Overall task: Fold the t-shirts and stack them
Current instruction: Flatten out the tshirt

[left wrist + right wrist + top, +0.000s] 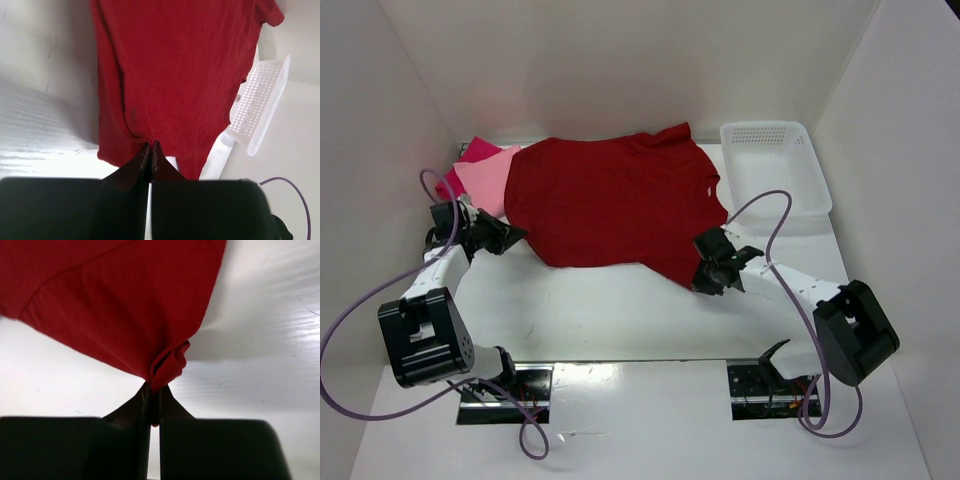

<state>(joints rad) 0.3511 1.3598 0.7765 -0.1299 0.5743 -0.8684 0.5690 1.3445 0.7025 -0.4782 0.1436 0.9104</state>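
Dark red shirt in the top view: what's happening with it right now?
Both arms have hold of the dark red t-shirt, which lies spread open, not yet folded. The left pincer is shut on its left edge. The right pincer is shut on a bunched bit of its near right edge. The pale pink t-shirt and crimson-pink t-shirt lie at the far left.

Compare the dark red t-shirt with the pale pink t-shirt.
The dark red t-shirt lies spread across the table's middle; the pale pink t-shirt shows as a small patch at far left. The left end effector and right end effector pinch the dark red t-shirt; nothing holds the pale pink t-shirt. Both rest on the table.
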